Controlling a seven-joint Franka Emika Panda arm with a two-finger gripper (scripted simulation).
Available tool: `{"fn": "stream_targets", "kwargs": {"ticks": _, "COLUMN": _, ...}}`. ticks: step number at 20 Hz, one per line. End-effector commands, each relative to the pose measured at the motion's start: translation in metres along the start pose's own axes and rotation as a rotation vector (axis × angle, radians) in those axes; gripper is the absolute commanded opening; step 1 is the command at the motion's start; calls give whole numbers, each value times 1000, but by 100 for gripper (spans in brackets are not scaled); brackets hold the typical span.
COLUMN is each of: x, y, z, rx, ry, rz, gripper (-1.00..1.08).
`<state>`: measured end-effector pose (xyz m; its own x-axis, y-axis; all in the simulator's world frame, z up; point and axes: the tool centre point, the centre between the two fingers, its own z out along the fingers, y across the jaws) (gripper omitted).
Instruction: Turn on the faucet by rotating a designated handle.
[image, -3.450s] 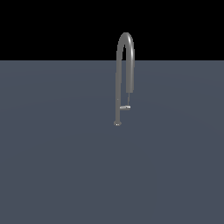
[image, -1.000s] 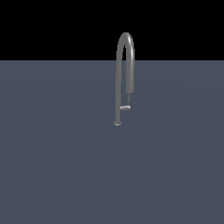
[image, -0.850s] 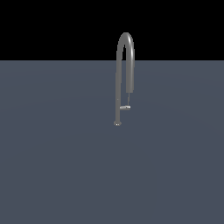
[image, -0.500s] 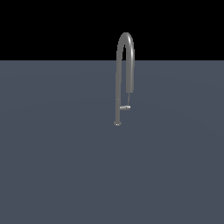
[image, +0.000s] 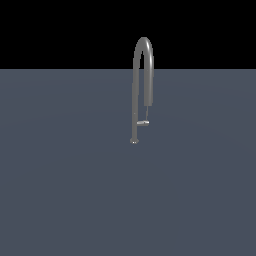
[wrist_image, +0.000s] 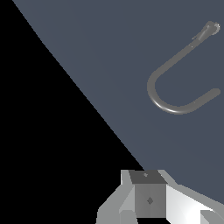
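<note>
Faucet (image: 141, 85) stands upright, centre of the exterior view, slightly right and above the middle, base on the dark desk (image: 65, 190). Handle (image: 143, 122) juts sideways low on the stem, toward that view's right. In the wrist view the faucet (wrist_image: 175, 83) is well apart from me, and only my fingers' (wrist_image: 148, 199) base shows at the frame's lower edge; whether they are wide or narrow I cannot tell. Judgement: nothing done yet. Approach, contact and rotation all remain.
</note>
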<state>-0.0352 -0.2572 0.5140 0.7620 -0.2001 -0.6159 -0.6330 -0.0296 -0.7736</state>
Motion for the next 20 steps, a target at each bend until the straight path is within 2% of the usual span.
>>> {"fn": "stream_targets", "kwargs": {"ticks": 1, "x": 40, "y": 11, "z": 16, "rx": 4, "ry": -40, "rz": 94, "gripper": -100}}
{"fn": "stream_targets", "kwargs": {"ticks": 6, "x": 114, "y": 40, "z": 58, "rx": -8, "ry": -113, "rz": 281, "gripper": -100}}
{"fn": "stream_targets", "kwargs": {"ticks": 12, "x": 194, "y": 86, "z": 125, "rx": -56, "ry": -182, "rz": 510, "gripper": -100}}
{"fn": "stream_targets", "kwargs": {"ticks": 16, "x": 232, "y": 118, "z": 167, "rx": -99, "ry": -209, "rz": 639, "gripper": -100}}
{"fn": "stream_targets", "kwargs": {"ticks": 20, "x": 258, "y": 145, "z": 200, "rx": -137, "ry": -223, "rz": 736, "gripper": -100}}
